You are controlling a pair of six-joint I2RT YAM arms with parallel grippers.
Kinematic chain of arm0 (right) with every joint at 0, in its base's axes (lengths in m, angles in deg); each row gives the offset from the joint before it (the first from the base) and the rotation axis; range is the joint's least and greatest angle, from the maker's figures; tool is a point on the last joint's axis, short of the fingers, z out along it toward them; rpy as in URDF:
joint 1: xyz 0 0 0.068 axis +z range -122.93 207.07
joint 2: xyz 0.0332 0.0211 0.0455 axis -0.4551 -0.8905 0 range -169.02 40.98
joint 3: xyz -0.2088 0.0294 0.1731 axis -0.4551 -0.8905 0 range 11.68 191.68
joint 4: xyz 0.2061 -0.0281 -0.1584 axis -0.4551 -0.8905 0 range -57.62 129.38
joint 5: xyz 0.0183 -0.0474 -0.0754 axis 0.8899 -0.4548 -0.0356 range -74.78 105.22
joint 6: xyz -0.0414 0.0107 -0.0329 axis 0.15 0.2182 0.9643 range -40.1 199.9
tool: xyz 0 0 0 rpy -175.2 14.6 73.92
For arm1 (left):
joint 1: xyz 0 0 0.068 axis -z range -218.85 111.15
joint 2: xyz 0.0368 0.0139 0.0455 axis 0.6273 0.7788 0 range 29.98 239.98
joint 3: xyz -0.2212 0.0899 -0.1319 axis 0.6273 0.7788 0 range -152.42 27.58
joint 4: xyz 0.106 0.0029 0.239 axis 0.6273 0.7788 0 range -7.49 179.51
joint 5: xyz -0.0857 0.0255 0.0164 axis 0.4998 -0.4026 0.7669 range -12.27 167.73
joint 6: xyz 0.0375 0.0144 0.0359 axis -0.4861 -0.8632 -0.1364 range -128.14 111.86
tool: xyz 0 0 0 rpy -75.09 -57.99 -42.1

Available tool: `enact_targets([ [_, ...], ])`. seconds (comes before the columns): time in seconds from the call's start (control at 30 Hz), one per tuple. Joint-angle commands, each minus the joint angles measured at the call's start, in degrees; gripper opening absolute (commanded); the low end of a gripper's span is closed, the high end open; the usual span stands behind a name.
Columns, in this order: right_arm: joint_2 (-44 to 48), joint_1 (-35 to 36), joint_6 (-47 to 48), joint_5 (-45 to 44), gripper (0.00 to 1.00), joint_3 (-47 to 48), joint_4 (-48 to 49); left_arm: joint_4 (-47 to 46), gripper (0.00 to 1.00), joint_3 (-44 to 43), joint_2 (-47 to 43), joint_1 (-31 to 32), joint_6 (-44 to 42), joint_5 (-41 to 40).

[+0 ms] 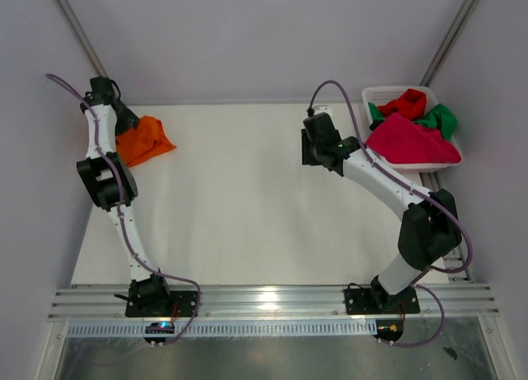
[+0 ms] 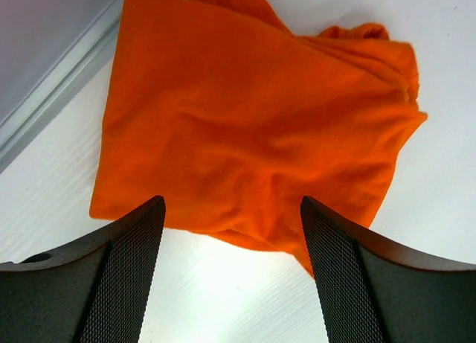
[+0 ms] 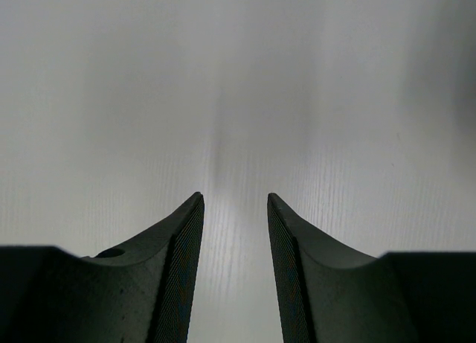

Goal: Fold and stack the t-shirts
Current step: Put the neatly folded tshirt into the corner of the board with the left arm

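Surface (image 1: 247, 207) middle wide open, near edge to far. Orange shirt (image 1: 147, 139) sits in far-left corner, near the wall (image 1: 33, 149). Basket (image 1: 386, 90) heaped with shirts (image 1: 408, 141) blocks far right.

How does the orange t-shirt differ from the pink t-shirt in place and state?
The orange t-shirt lies alone on the table at the far left; the pink t-shirt rests on the white basket at the far right. The orange t-shirt touches no other cloth; the pink t-shirt lies against a red shirt and a green shirt. Both are plain, one colour and rumpled.
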Motion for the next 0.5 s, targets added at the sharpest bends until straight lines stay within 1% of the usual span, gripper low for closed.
enact_targets([
  [0.0,0.5,-0.1,-1.3,0.7,0.44,-1.3,2.5,0.6,0.76,3.0,-7.0,-0.3,-1.1,2.4],
  [0.2,1.4,-0.1,-2.5,1.6,0.44,-3.1,3.6,1.6,0.74,9.5,-9.1,0.3,-1.3,2.4],
  [0.33,2.2,-0.1,-2.8,1.8,0.44,-4.1,4.1,2.5,0.73,14.9,-10.4,1.5,-1.4,-1.5],
  [0.37,2.4,-0.1,-2.9,1.9,0.44,-4.2,4.1,2.1,0.73,17.5,-10.7,1.7,-1.4,-2.1],
  [0.47,2.9,-0.1,-2.5,1.8,0.44,-4.6,4.0,0.7,0.73,20.5,-10.1,1.7,0.1,-5.0],
])
